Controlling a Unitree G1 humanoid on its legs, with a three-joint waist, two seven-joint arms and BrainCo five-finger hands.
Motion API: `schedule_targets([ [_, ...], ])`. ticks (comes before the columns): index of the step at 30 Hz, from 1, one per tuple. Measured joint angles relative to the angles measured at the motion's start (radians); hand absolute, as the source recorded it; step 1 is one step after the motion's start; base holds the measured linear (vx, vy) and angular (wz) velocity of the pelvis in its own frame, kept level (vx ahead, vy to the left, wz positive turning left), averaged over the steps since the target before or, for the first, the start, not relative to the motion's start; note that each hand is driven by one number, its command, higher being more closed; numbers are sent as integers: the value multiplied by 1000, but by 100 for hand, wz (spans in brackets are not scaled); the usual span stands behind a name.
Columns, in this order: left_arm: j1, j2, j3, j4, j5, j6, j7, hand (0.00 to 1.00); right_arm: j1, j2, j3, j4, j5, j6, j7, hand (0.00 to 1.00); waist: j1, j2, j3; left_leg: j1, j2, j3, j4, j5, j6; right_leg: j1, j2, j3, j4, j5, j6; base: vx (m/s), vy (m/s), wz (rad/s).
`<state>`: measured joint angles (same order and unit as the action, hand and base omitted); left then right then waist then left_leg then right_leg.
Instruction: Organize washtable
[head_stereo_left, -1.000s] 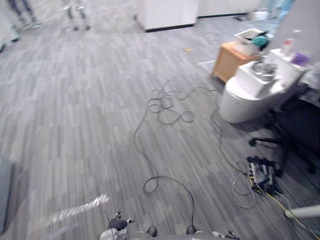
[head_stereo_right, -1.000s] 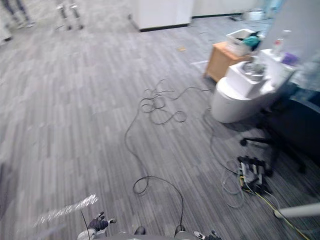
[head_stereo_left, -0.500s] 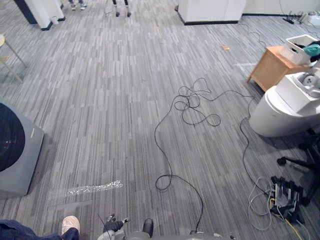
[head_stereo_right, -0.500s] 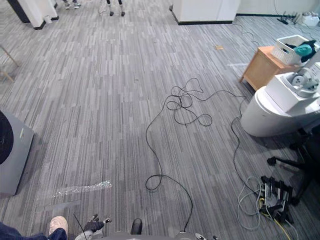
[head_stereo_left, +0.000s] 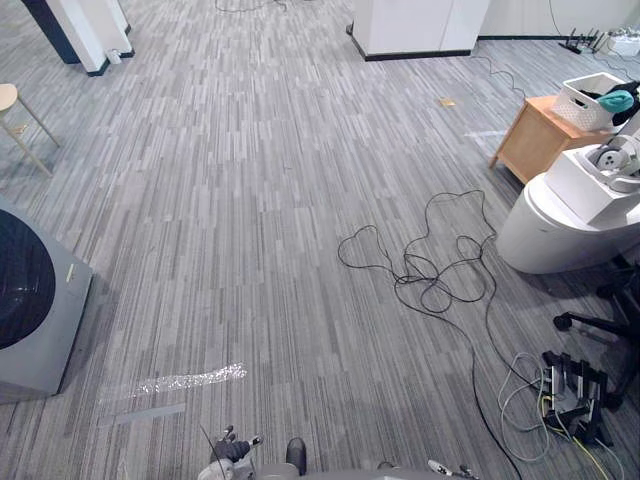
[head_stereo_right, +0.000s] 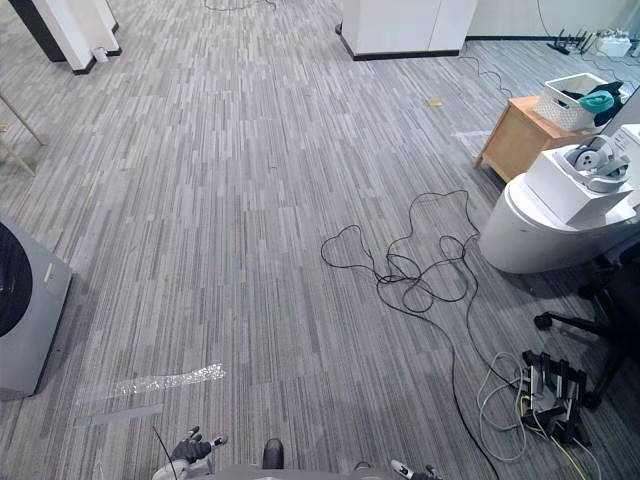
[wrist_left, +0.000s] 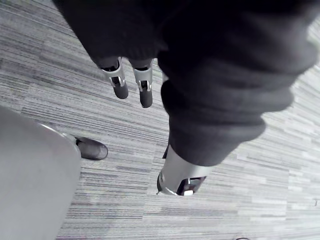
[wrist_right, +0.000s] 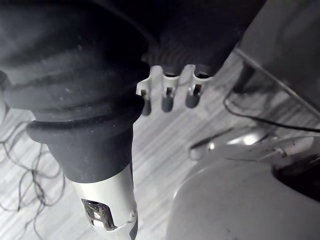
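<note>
Gone from the lower left corner are the shoe and trouser leg of a person seen beside the robot half a second ago. The head camera's view has shifted slightly over the same grey striped carpet (head_stereo_left: 250, 200).

The robot's left hand (head_stereo_left: 232, 449) hangs at the bottom edge, left of centre. Its fingers (wrist_left: 120, 84) are straight and loose, the thumb (wrist_left: 181, 175) is apart from them, and it grips nothing. The right hand (wrist_right: 168, 95) hangs at the bottom edge, right of centre, its fingers relaxed and equally empty. Both hands are above bare carpet.

The washtable cannot be picked out with certainty among the furniture crowded along the right edge, all of it well apart from both hands. A white rounded unit (head_stereo_left: 555, 225) stands there at mid-height with a white box (head_stereo_left: 600, 190) on top, and a pale headset-like item (head_stereo_left: 620, 160) rests in the box. Just above in the frame is a small wooden side table (head_stereo_left: 530, 140). It carries a white basket (head_stereo_left: 590, 100) with something teal (head_stereo_left: 615, 100) inside.

Below the rounded unit is the black base of an office chair (head_stereo_left: 600, 310). Lower right lies a cluster of power strips (head_stereo_left: 575, 395) among pale cords.

At the left edge stands a grey washing machine (head_stereo_left: 40, 320) with a dark round door, and a wooden stool (head_stereo_left: 10, 100) is at the upper left. A shiny strip of clear film (head_stereo_left: 180, 382) lies on the carpet at the lower left. A white cabinet (head_stereo_left: 410, 25) stands at the top.
</note>
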<state>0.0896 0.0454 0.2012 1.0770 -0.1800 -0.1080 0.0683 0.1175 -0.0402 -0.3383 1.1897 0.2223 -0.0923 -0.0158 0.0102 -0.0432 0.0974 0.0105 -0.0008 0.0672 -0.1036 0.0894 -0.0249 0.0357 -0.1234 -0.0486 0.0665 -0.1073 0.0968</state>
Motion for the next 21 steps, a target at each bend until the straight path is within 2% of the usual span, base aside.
schedule_targets([
  [5,0,17,-14,-9,13,-25,4,0,-2,1,35,-5,34,-10,-1,0,3,-16,6,-20,-5,9,8,-16,3,-17,-7,6,2,-5,8,27,5,-4],
  [6,0,19,-17,-12,28,-30,5,0,-5,5,41,-10,46,-13,-1,0,3,-20,6,-33,-12,7,9,-19,7,-27,-14,2,6,-14,21,63,29,15],
  [8,-3,33,-38,-27,38,-31,4,0,-5,15,40,-19,55,-15,-1,0,3,-38,15,-72,-36,-4,82,-76,28,-43,-43,-16,48,-51,43,87,51,33],
  [9,-6,41,-46,-39,38,-33,1,0,-2,22,38,-27,63,-15,-1,0,3,-48,26,-107,-50,-12,187,-145,38,-47,-70,-33,114,-79,68,109,76,35],
  [10,-9,37,-48,-46,46,-31,3,0,-4,9,36,-31,65,-16,5,0,7,-33,36,-128,-40,-27,267,-203,50,-101,-72,-25,280,-92,85,82,60,30],
  [11,-8,37,-57,-46,50,-31,3,0,-4,3,39,-39,65,-17,6,0,6,-24,40,-127,-32,-31,291,-222,54,-139,-70,-25,379,-80,96,153,121,18],
  [12,-14,42,-84,-47,64,-30,2,0,-3,2,42,-49,75,-20,12,0,2,-4,58,-98,-19,-44,329,-261,71,-240,-67,-7,612,-24,96,185,112,9],
  [14,-22,53,-96,-46,88,-25,4,0,-3,-7,46,-51,92,-24,17,0,7,-13,58,-70,-1,-44,340,-290,77,-310,-46,9,716,-109,60,316,104,-9],
  [15,-24,60,-113,-45,112,-26,4,0,-4,-9,62,-58,106,-30,18,0,4,-11,59,-53,18,-44,335,-302,63,-361,-25,-16,698,-144,54,305,56,-19],
  [16,-26,61,-119,-44,121,-26,3,0,-5,-11,65,-60,112,-35,18,0,5,-10,60,-47,25,-44,330,-308,60,-391,-15,-26,668,-146,53,306,36,-20],
  [17,-34,59,-130,-40,138,-26,3,0,-11,-12,65,-67,124,-38,17,0,2,-5,63,-37,39,-43,318,-321,48,-446,-2,-40,576,-141,50,359,13,-17],
  [19,-52,48,-134,-14,167,-26,3,0,-12,-20,65,-66,132,-38,13,0,-4,13,75,29,55,-42,261,-339,20,-484,3,-67,365,-80,45,439,-12,-6],
  [20,-50,44,-142,-14,183,-26,4,0,-10,-24,66,-66,132,-37,11,0,-16,24,83,104,62,-42,202,-343,11,-480,1,-94,192,2,47,571,-72,16],
  [21,-46,46,-156,-8,203,-26,4,0,-11,-23,66,-66,132,-37,10,0,-27,25,83,146,66,-41,171,-350,-1,-478,-1,-103,120,37,42,720,-146,43],
])
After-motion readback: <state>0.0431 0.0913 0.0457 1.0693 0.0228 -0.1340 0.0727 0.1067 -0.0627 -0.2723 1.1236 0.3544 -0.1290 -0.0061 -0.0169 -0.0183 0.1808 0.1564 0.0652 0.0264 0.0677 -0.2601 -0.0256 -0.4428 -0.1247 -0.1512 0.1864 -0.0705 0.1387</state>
